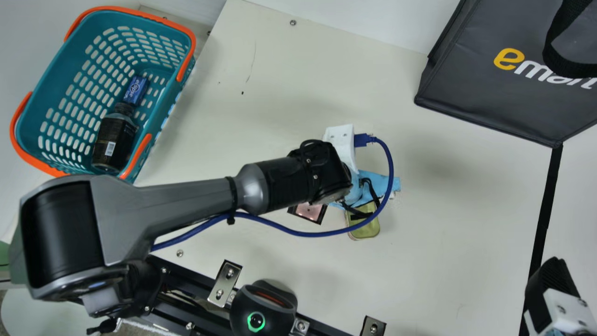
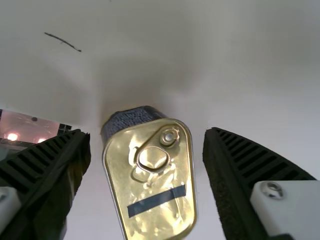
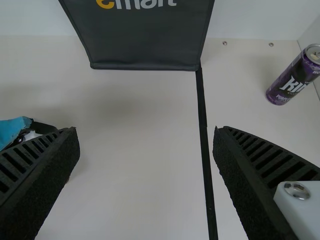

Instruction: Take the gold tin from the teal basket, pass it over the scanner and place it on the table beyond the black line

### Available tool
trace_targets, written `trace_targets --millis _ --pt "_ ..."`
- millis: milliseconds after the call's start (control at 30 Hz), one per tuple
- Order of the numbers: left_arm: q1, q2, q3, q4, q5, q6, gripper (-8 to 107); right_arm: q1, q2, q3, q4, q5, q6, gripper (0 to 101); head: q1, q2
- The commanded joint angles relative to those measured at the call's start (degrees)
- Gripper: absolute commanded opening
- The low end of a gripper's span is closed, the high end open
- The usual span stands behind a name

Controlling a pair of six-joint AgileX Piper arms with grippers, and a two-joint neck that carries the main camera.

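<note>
Right gripper (image 3: 146,131), wide, by the tabletop's (image 1: 443,261) near right corner. Inward from the near edge: gold tin (image 2: 150,175), out of its basket, unheld between the left gripper's (image 2: 146,134) spread fingers. Scanning unconfirmed; crossing the black line (image 1: 543,219) remains. Far left corner: teal basket (image 1: 60,79).

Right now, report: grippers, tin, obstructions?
Left gripper open over gold tin; right gripper open. Tin on table, ungripped. Dark-framed pinkish panel nearby, possible snag.

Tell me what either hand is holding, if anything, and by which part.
Nothing is held. The left hand is open, a gap showing on either side of the gold tin between its fingers; the right hand is open and grips nothing.
</note>
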Motion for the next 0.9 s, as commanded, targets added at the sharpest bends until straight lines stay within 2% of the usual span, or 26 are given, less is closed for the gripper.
trace_targets --millis 0,100,267,467,633,867 --pt "0.2 -0.5 0.6 -0.8 -0.8 0.5 82 0.0 0.0 0.0 0.0 0.0 0.0 95 -1.7 0.1" --pt "0.7 -2.0 2.2 -2.4 -2.2 2.2 90 0.0 0.0 0.0 0.0 0.0 0.0 95 -1.7 0.1" --pt "2.5 -6.1 6.5 -6.8 -5.1 8.9 90 0.0 0.0 0.0 0.0 0.0 0.0 95 -1.7 0.1" --pt "5.9 -13.5 12.3 -13.4 -6.7 22.3 90 0.0 0.0 0.0 0.0 0.0 0.0 95 -1.7 0.1" --pt "10.3 -20.2 16.2 -17.9 -4.9 33.8 90 0.0 0.0 0.0 0.0 0.0 0.0 95 -1.7 0.1" --pt "18.5 -30.1 20.2 -21.9 1.1 48.0 90 0.0 0.0 0.0 0.0 0.0 0.0 95 -1.7 0.1"
